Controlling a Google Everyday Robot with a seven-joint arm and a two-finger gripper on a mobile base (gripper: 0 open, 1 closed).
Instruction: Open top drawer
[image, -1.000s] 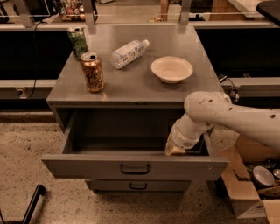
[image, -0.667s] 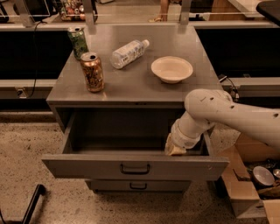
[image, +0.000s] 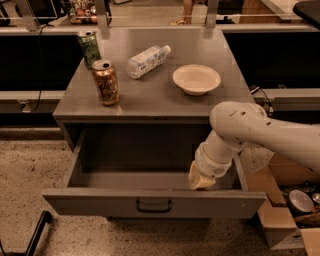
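Observation:
The top drawer (image: 100, 205) of the grey metal cabinet stands pulled far out, showing its deep grey interior. Its small black pull handle (image: 154, 205) sits at the centre of the front panel. My gripper (image: 201, 182) is at the end of the white arm, reaching down into the drawer's right side just behind the front panel. Its fingers are visible below the wrist, just above the drawer front's top edge. A lower drawer is hidden below the open one.
On the cabinet top (image: 155, 95) stand a brown can (image: 105, 82) and a green can (image: 89, 48), with a plastic bottle (image: 146, 61) lying on its side and a white bowl (image: 196, 79). A cardboard box (image: 285, 210) with objects sits on the floor at right.

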